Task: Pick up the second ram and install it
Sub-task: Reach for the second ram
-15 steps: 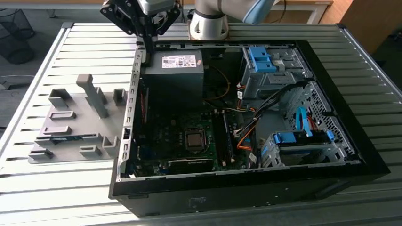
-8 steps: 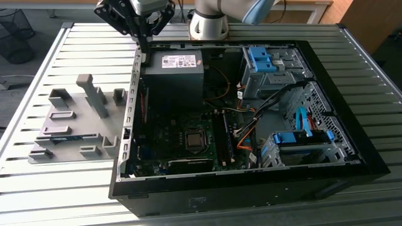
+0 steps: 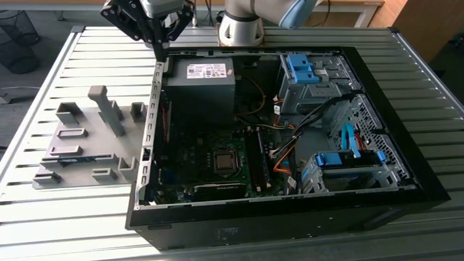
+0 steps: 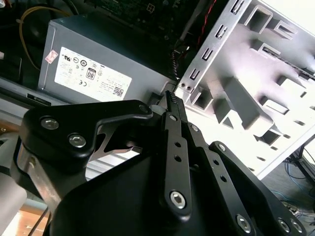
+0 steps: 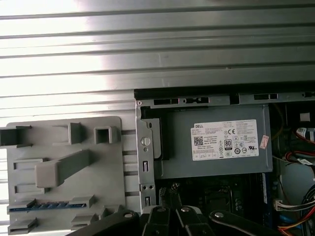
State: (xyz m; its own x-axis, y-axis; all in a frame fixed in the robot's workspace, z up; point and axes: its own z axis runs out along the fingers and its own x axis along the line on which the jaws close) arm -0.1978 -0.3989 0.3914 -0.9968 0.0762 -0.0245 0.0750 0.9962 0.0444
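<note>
The second ram [image 3: 80, 159] is a thin blue-green stick lying on edge in a front slot of the grey holder block [image 3: 87, 136], on the table at the exterior view's left of the computer case. In the first wrist view the ram [image 5: 44, 207] shows as a blue strip in the holder [image 5: 64, 147]. My gripper [image 3: 161, 50] hangs above the case's back corner near the power supply [image 3: 203, 81], well behind the ram. Its fingers [image 4: 172, 101] are shut together with nothing between them, and the gripper [image 5: 169, 194] points down at the case wall.
The open black case [image 3: 406, 179] holds the motherboard [image 3: 217, 157], loose cables [image 3: 290, 147] and blue drive-bay clips [image 3: 340, 159]. Upright pegs stand on the holder [image 3: 108, 109]. The slatted metal table [image 3: 73, 217] surrounds both. The case's perforated side wall [image 3: 152, 109] lies between gripper and holder.
</note>
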